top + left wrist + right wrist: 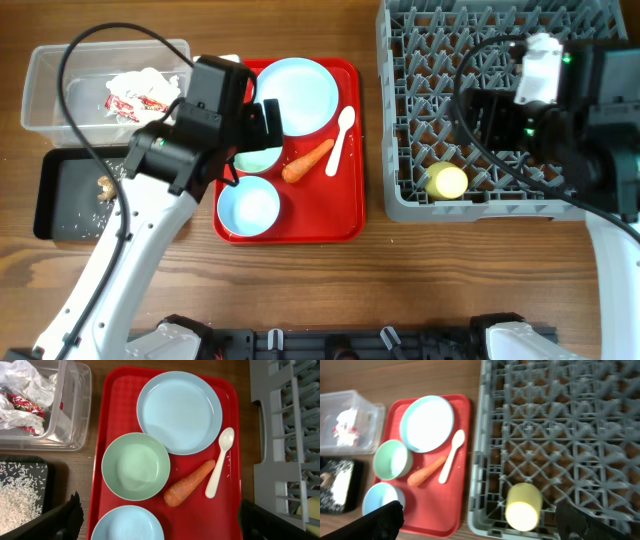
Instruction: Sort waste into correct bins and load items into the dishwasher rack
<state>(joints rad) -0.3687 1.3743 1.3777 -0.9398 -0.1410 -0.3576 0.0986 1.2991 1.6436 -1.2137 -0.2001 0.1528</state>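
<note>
The light-blue plate [297, 95], two bowls [248, 207] [136, 466], the orange carrot [307, 161] and the white spoon [340, 139] lie on a red tray [320, 210]. The yellow cup [446, 181] stands upside down in the grey rack [400, 100], near its front edge. Crumpled paper with the red wrapper [140, 92] sits in the clear tub [60, 70]. Rice [15, 505] and a brown scrap [104, 184] lie in the black tray [70, 190]. My left gripper [160, 525] is open and empty above the bowls. My right gripper [480, 520] is open and empty above the rack beside the cup [522, 506].
The clear tub stands behind the black tray at the table's left. The red tray lies between them and the rack. My left arm hides part of the far bowl from overhead. A few rice grains lie by the spoon [220, 462].
</note>
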